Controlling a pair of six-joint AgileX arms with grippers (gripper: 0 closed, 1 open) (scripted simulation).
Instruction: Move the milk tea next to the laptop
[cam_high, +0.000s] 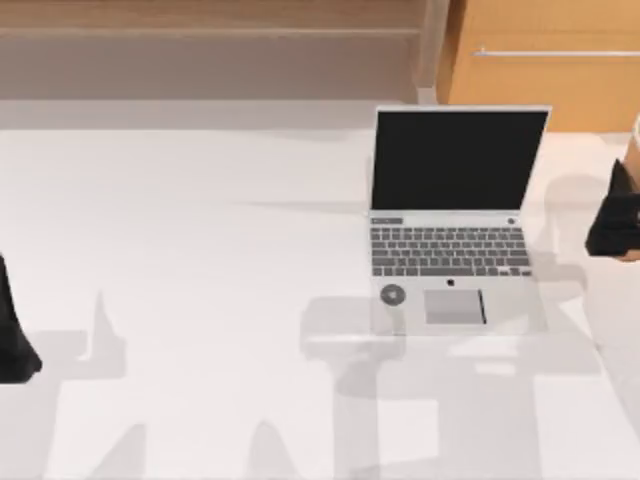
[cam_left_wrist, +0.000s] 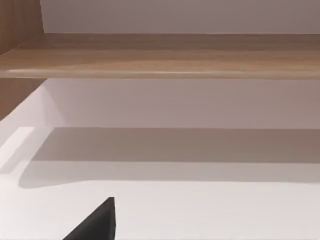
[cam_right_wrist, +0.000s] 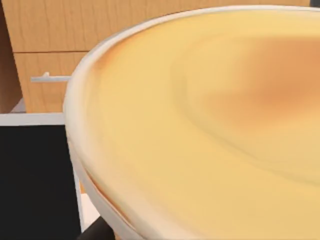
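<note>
My right claw (cam_high: 612, 222) at the surface's right edge is right over the milk tea (cam_right_wrist: 210, 125) to grab it, grip unclear.

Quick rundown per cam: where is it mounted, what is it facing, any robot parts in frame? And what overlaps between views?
Top: overhead, looking down on the white table, the laptop, left arm at left edge, right gripper at right edge.
Left wrist: low over the table, facing a wooden shelf; dark left gripper tip.
Right wrist: pressed close to the milk tea.
Shared: the laptop's black screen, in top and right wrist.
</note>
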